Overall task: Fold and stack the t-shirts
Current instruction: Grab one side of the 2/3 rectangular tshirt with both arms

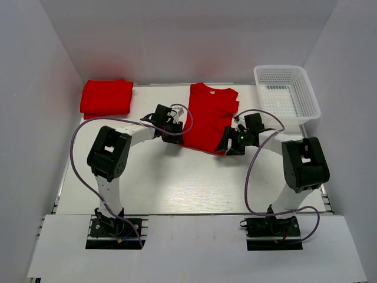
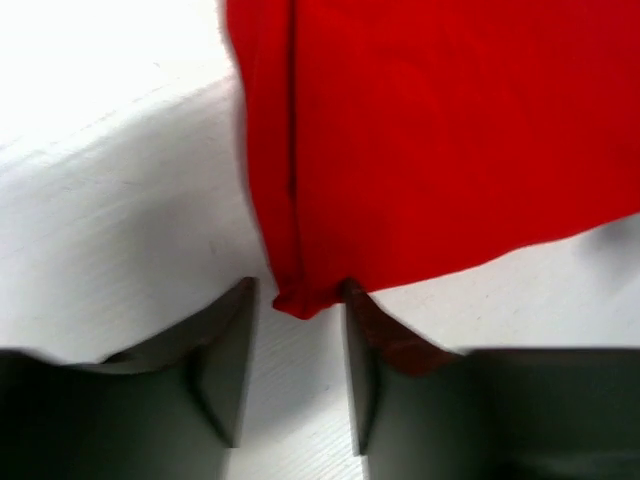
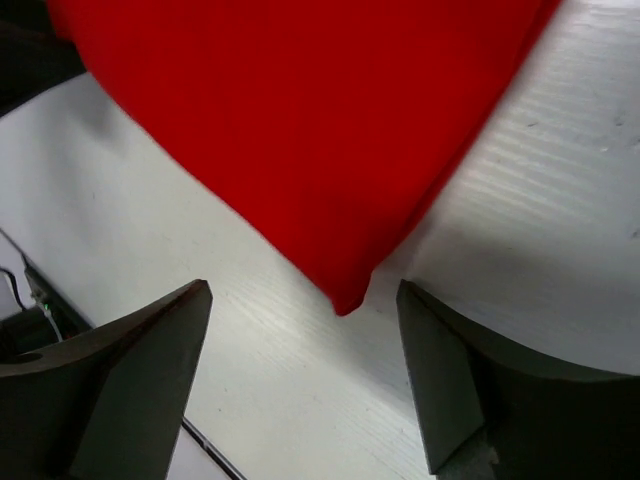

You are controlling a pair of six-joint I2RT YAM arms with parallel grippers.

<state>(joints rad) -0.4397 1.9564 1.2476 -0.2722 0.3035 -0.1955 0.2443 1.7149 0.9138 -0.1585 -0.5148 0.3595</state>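
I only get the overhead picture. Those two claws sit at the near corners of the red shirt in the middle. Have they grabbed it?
Observer: Not the right one. Its wrist camera shows the right gripper wide open. The corner of the red shirt lies between the fingers and touches neither.
Operator: And the other claw?
Observer: The left gripper has a much narrower gap. The shirt's hemmed corner sits right at its fingertips, but the white table shows between them, so it looks open too, not pinched on the cloth.
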